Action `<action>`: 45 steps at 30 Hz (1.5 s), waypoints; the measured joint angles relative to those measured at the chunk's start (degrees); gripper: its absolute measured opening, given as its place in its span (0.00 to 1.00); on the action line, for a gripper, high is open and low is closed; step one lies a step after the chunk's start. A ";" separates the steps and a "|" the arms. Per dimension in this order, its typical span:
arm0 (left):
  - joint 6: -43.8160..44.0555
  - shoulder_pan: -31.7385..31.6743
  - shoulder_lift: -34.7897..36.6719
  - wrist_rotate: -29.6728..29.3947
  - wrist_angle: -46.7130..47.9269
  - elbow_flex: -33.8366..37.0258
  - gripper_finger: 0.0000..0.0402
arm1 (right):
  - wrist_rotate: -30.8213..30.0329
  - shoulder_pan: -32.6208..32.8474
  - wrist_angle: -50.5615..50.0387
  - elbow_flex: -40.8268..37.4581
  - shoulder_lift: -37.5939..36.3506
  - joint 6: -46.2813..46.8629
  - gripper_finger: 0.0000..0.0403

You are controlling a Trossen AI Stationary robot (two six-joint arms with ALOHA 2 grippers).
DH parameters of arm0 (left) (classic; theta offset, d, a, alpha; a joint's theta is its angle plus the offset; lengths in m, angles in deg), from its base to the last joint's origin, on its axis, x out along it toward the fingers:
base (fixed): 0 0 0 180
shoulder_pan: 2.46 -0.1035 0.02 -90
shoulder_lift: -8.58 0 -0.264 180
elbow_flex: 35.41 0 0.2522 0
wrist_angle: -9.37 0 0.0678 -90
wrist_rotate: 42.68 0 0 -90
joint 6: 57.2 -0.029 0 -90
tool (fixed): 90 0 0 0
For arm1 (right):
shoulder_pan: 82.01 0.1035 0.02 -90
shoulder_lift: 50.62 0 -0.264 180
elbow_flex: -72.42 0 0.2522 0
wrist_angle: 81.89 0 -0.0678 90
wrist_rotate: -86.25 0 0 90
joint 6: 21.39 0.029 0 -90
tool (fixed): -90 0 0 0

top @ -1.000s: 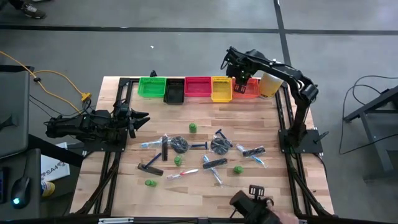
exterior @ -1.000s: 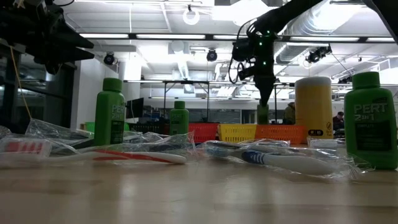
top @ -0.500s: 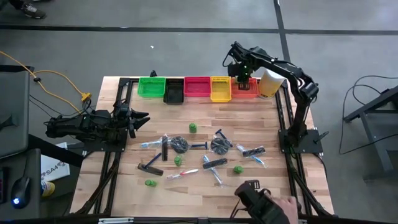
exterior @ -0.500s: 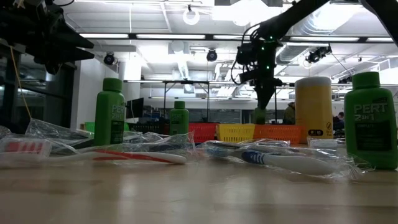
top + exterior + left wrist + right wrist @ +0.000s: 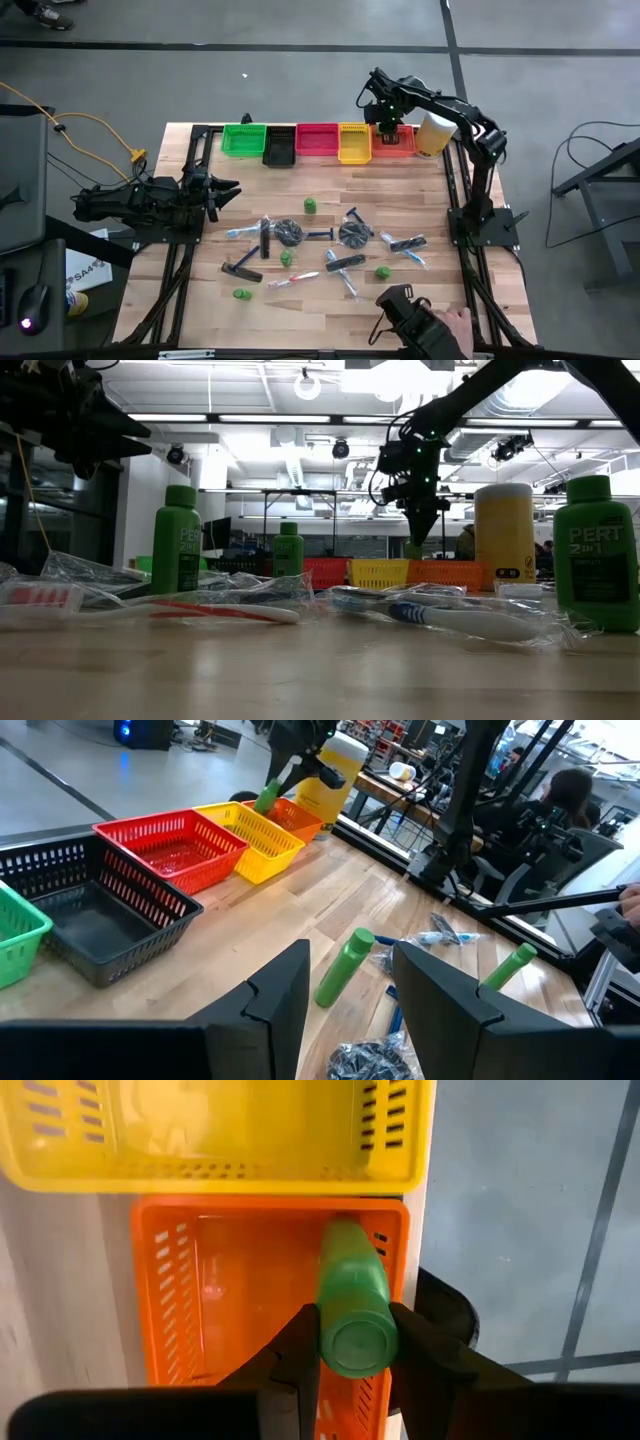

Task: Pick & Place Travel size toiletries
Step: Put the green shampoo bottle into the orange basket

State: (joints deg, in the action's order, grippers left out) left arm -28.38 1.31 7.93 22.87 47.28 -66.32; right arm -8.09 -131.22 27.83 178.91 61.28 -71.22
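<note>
My right gripper (image 5: 390, 126) hangs over the orange bin (image 5: 398, 146) at the far right end of the bin row, shut on a little green bottle (image 5: 353, 1295). More toiletries lie scattered mid-table: green bottles (image 5: 310, 205), black combs (image 5: 241, 270), wrapped toothbrushes (image 5: 293, 280) and dark round discs (image 5: 289, 232). My left gripper (image 5: 226, 189) waits open at the table's left edge, level and pointing toward the pile, with nothing between its fingers. My right gripper pinches the green bottle between its two fingers (image 5: 300, 1348), close to the bottle's upper round end (image 5: 355, 1342). The fingers come from above, pointing steeply down. The bottle hangs below them, its lower end (image 5: 345, 1240) over the orange bin's inside, clear of the bin floor.
Green (image 5: 244, 139), black (image 5: 281, 148), red (image 5: 318, 140) and yellow (image 5: 356, 143) bins line the far edge beside the orange one. A pale-yellow cylinder (image 5: 433, 133) stands just right of the orange bin. A person's hand (image 5: 445, 325) holds a dark device at the near edge.
My right gripper has sunk toward the orange bin with the green bottle and has rolled about its wrist, staying shut on the bottle. The person's hand at the near edge has shifted.
</note>
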 joint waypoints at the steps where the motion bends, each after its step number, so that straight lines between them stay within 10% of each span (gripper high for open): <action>1: -0.01 0.01 0.00 0.00 0.00 0.00 0.37 | -0.02 0.01 -0.05 0.00 0.00 0.00 0.21; 45: 0.01 0.00 0.01 0.00 0.00 -0.04 0.37 | 3.34 -0.29 -3.15 -0.04 0.00 3.10 0.26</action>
State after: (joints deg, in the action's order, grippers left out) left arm -28.36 1.31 7.93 22.87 47.28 -66.36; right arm -4.75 -131.51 24.68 178.86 61.28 -68.11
